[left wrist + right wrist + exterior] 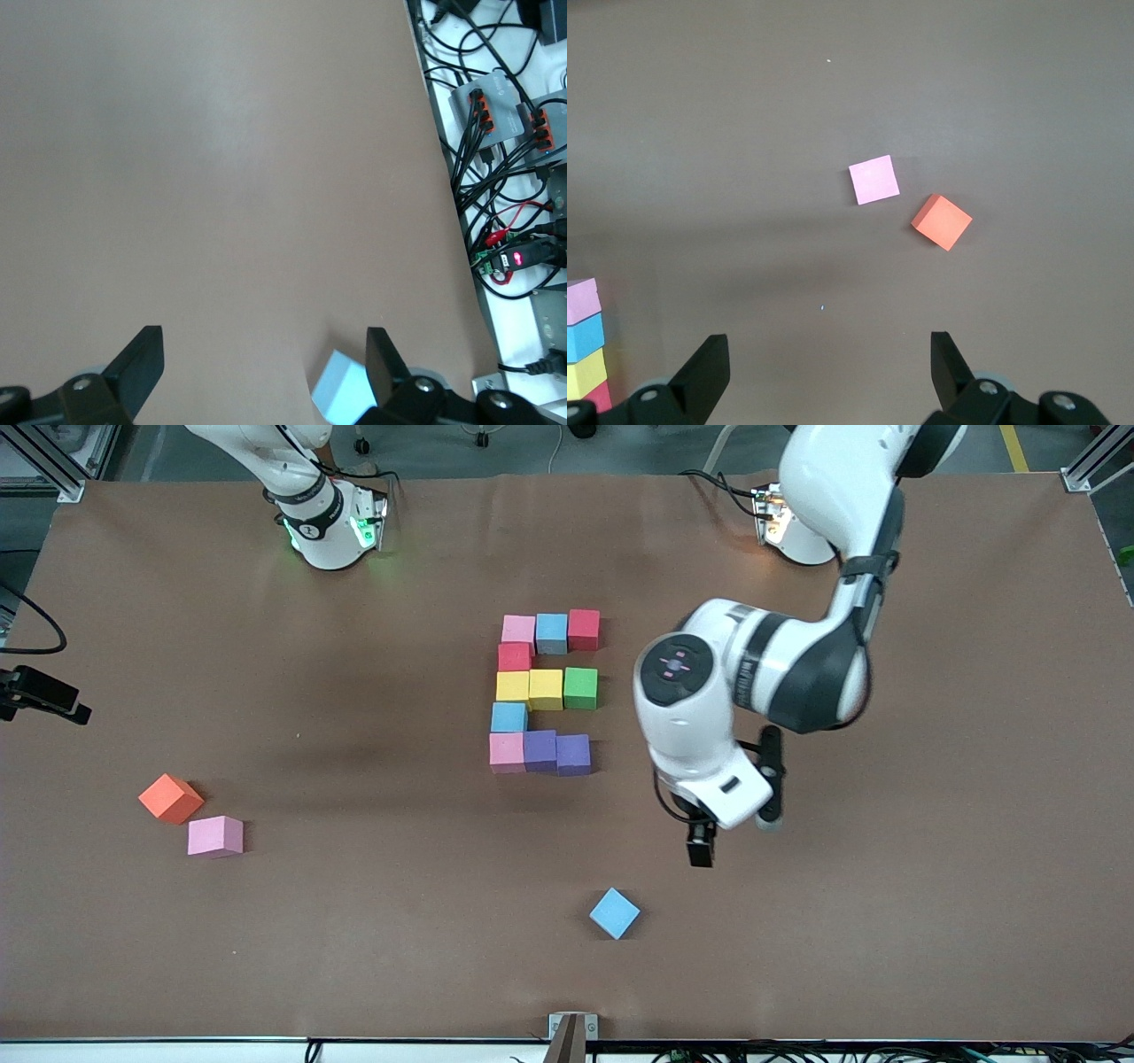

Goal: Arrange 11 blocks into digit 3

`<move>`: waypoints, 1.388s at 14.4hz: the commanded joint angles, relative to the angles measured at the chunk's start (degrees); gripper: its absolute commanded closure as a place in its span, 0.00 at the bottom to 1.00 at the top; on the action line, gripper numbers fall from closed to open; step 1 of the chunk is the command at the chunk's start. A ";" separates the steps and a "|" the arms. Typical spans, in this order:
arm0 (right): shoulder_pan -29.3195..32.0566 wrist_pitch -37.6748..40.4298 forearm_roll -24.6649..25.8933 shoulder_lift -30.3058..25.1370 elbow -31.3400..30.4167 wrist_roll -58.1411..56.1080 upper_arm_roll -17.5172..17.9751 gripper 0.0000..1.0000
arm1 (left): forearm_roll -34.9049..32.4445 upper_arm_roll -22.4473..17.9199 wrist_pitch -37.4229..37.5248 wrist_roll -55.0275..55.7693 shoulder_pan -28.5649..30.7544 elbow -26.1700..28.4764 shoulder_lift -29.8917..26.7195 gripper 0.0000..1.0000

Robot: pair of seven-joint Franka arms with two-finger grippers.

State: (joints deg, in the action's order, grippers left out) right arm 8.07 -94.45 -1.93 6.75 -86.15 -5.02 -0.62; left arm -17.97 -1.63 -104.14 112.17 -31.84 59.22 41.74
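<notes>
Fingers [142,359] of left gripper [735,840] spread wide, nothing between them; hanging over bare bench [886,886] toward the front edge, high above and off to the side of loose light blue cube [614,912], whose corner shows between the fingertips in the left wrist view [341,394]. Fingers [704,367] of right gripper [828,376] likewise wide apart and empty; arm waiting, raised, wrist camera looking down on loose pink cube [873,179] and orange cube [942,221].

Digit 3 [545,691] laid out mid-bench, eleven cubes touching. Row farthest from front camera: pink, light blue, red [584,629]. Single red cube [514,656] below it, on the side toward the right arm's end. Middle row: yellow, yellow, green [580,687]. Single light blue [508,716] below, same side. Nearest row: pink [507,751], purple, purple [573,754].

Loose pink cube [215,836] and orange cube [170,798] near each other, not touching, toward the right arm's end of the bench, well apart from the figure. Cables and connectors [505,133] off the bench edge in the left wrist view.
</notes>
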 commanded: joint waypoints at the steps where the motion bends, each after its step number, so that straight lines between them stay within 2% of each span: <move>1: -2.35 -0.03 0.61 -0.69 0.19 -0.34 0.44 0.00 | 3.71 0.75 1.31 -11.84 5.71 1.69 -4.63 0.00; 6: -2.53 -0.38 -0.10 -0.51 0.54 -0.25 0.35 0.00 | 8.56 0.75 3.84 -32.49 14.26 2.65 -7.72 0.00; 8: -2.62 -0.30 -0.01 -0.51 1.25 -0.43 0.35 0.00 | 9.00 0.75 5.18 -40.85 15.84 7.29 -12.27 0.00; 13: -2.54 -0.12 -0.18 -0.51 1.34 -0.25 0.44 0.00 | 10.57 0.75 3.95 -65.27 20.93 24.08 -25.81 0.00; 17: -6.14 -0.39 0.61 -0.60 1.51 0.27 -1.22 0.00 | 13.83 1.71 4.12 -81.98 26.91 31.29 -33.99 0.00; 19: -7.54 -0.21 0.17 -0.69 1.51 0.28 -2.54 0.00 | 14.98 2.24 4.47 -89.02 29.89 32.89 -36.19 0.00; 20: -8.85 -0.30 0.43 -0.78 1.43 0.28 -3.51 0.00 | 16.20 3.90 5.00 -91.75 31.91 32.98 -36.90 0.00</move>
State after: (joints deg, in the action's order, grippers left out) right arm 1.61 -94.81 -1.88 6.61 -84.58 -5.00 -1.89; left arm -3.82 -0.27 -98.79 25.66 -2.93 88.48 8.40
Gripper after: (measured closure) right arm 0.000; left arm 0.000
